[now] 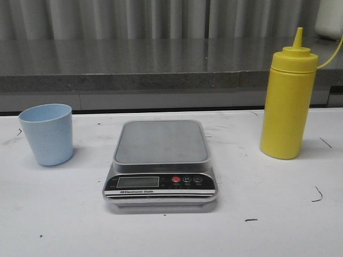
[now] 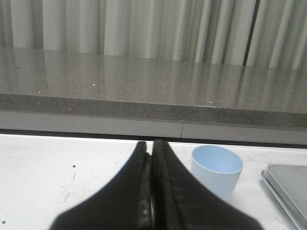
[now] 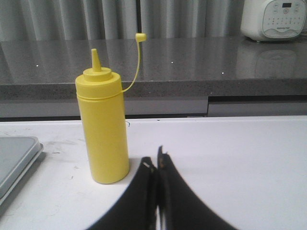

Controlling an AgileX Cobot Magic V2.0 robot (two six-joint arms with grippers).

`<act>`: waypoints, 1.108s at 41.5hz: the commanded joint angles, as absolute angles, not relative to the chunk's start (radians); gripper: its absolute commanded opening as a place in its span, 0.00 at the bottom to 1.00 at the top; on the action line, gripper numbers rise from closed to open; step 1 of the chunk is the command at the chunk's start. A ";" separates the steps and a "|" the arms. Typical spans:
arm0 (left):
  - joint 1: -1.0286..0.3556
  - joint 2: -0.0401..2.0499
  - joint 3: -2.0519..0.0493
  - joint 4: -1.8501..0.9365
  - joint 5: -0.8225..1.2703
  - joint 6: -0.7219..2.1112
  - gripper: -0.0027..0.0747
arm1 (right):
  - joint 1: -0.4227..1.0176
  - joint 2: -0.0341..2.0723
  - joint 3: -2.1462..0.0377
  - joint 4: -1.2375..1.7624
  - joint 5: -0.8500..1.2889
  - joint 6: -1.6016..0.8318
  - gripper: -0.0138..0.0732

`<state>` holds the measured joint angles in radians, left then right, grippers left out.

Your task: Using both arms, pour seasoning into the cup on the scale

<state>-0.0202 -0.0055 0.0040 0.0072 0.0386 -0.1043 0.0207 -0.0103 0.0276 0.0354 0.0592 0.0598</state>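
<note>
A white table (image 1: pixel 278 225), matt and flecked with small dark scuffs, carries everything; behind it runs a speckled grey stone counter (image 1: pixel 161 64) with a polished, reflective top, backed by pale pleated curtains (image 2: pixel 144 28).

The scale (image 1: pixel 159 163) sits at the middle of the table: a rounded rectangular platform of brushed steel over a black front panel with an LCD and a red button. To the right of the scale, well apart from it, the seasoning (image 1: pixel 285 101) stands upright, a tall cylinder of smooth yellow plastic ending in a pointed nozzle. To the left of the scale, also apart, stands the cup (image 1: pixel 47 134), a tapered light blue tumbler, matt and handleless, open end up.

Only the right wrist view shows the bottle's cap off, held up on its thin tether, and a white appliance (image 3: pixel 273 19) on the counter. Only the wrist views show the arms: the left gripper (image 2: pixel 152 191) is clenched with nothing between its dark fingers, near the cup; the right gripper (image 3: pixel 156 191) is likewise pressed together and empty, just beside the seasoning.
</note>
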 commanded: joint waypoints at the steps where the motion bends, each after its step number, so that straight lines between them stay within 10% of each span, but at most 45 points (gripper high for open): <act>1: -0.026 -0.022 0.030 0.008 -0.046 -0.111 0.01 | 0.016 -0.026 0.022 0.029 -0.025 0.059 0.08; 46: -0.026 -0.018 -0.077 0.008 -0.131 -0.111 0.01 | 0.016 -0.026 -0.137 0.008 0.025 0.058 0.08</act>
<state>-0.0202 -0.0055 -0.0068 0.0072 -0.0475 -0.1043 0.0207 -0.0103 -0.0429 0.0313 0.0683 0.0598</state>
